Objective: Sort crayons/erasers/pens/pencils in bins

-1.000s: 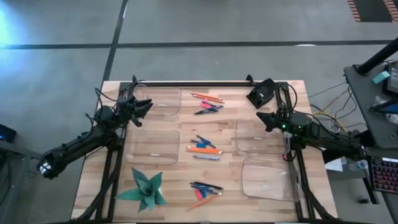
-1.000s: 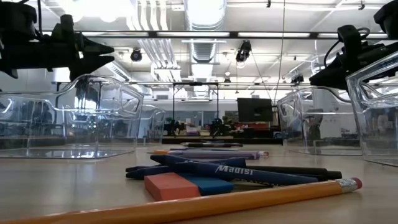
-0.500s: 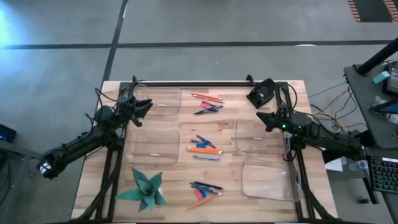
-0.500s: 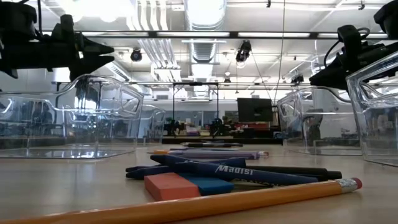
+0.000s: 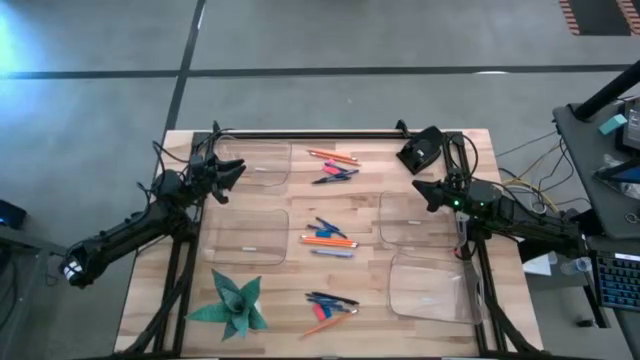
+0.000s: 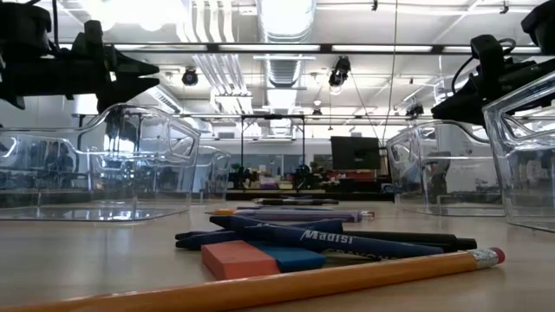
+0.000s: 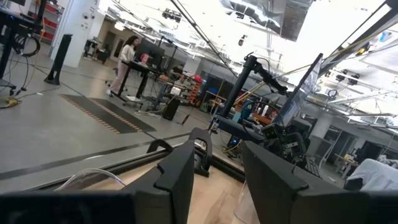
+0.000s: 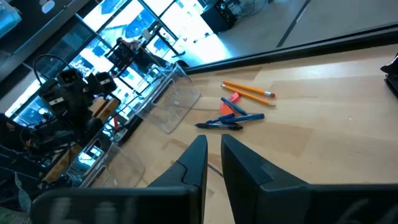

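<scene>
Three loose heaps lie along the table's middle. The far heap has two orange pencils, a pink eraser and dark pens. The middle heap holds blue sticks and orange pencils. The near heap holds pens, a red eraser and a pencil. Four clear bins stand empty: two on the left and two on the right. My left gripper hovers open over the far-left bin. My right gripper hovers shut by the right bins.
A green leafy plant sits at the near left corner. A black block stands at the far right corner, and a black bar runs along the far edge. Bare wood shows between the heaps and the bins.
</scene>
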Controlling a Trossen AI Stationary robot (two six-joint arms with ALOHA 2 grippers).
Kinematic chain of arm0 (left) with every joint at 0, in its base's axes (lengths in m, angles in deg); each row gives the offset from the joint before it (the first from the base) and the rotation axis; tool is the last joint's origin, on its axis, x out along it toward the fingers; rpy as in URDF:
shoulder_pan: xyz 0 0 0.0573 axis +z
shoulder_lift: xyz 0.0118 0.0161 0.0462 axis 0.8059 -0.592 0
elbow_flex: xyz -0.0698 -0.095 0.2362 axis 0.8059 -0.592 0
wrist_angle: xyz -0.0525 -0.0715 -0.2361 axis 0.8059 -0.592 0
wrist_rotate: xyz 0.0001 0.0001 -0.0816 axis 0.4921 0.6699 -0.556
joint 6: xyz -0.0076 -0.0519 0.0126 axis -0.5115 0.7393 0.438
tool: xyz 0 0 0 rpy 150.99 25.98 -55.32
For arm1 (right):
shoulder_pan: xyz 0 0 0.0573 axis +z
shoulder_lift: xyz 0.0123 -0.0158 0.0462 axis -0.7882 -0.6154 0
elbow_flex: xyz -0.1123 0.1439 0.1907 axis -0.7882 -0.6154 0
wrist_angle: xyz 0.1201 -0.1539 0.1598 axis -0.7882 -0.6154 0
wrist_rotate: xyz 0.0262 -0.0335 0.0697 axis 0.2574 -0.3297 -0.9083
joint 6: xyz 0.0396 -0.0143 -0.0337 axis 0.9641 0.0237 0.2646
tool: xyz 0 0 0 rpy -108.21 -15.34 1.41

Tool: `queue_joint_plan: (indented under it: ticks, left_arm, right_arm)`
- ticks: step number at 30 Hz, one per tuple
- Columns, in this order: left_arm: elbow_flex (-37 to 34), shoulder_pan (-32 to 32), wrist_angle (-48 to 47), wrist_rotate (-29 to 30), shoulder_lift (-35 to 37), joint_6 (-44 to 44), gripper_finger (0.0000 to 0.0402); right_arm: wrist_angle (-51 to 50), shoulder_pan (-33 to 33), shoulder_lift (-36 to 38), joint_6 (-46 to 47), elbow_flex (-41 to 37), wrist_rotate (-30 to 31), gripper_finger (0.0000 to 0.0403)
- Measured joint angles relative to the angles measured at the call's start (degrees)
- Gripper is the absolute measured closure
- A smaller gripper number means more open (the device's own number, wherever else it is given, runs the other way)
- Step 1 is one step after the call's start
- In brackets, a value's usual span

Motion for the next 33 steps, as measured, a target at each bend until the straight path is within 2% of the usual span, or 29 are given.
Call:
queue_joint_plan:
  ticks: [23,26,33]
  left_arm:
    - [0.0,0.0,0.0,0.2,0.0,-1.6,0.0278]
    - [0.0,0.0,0.0,2.0,0.0,-1.6,0.0278]
    - [0.0,0.0,3.2,11.4,0.0,-2.1,0.0278]
  right_arm:
    - [0.0,0.0,0.0,0.0,0.0,0.0,0.0364]
    - [0.0,0.0,0.0,0.0,0.0,0.0,0.0364]
    - [0.0,0.0,0.0,0.0,0.0,0.0,0.0364]
